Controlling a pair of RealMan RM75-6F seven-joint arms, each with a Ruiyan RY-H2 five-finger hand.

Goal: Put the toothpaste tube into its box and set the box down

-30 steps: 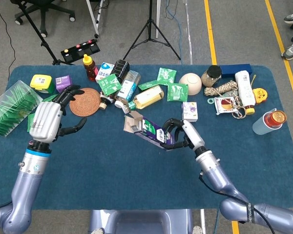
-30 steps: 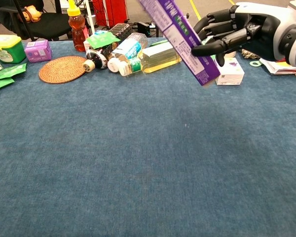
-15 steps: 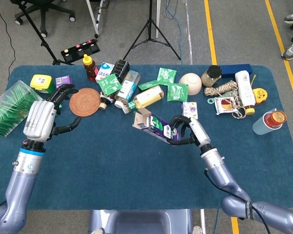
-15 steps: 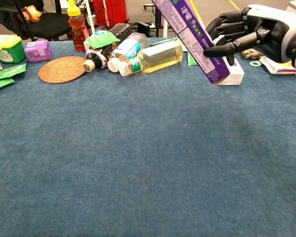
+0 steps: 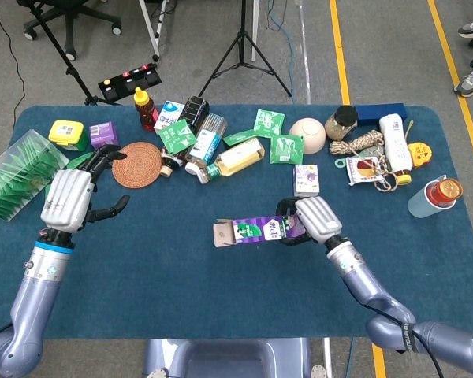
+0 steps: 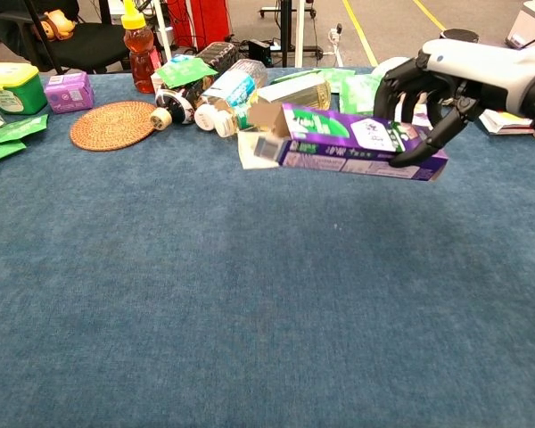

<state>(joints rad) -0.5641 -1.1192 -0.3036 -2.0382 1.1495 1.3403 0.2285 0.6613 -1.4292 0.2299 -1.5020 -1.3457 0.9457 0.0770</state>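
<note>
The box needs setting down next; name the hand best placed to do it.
Right. The right hand already holds the toothpaste box level, low over the table; the left hand hangs open, far off.

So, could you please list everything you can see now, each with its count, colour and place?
toothpaste box: 1, purple and green, table centre, flaps open, held level
woven coaster: 1, brown, back left
honey bottle: 1, amber, yellow cap, back left
oil bottle: 1, yellow, lying at back centre
green packets: several, back centre
bowl: 1, beige, upside down, back right
jar: 1, dark lid, back right
white bottle: 1, lying at right
cup: 1, clear, orange lid, right edge
table: 1, blue cloth
left hand: fingers apart, holds nothing
right hand: grips the box's end
</note>
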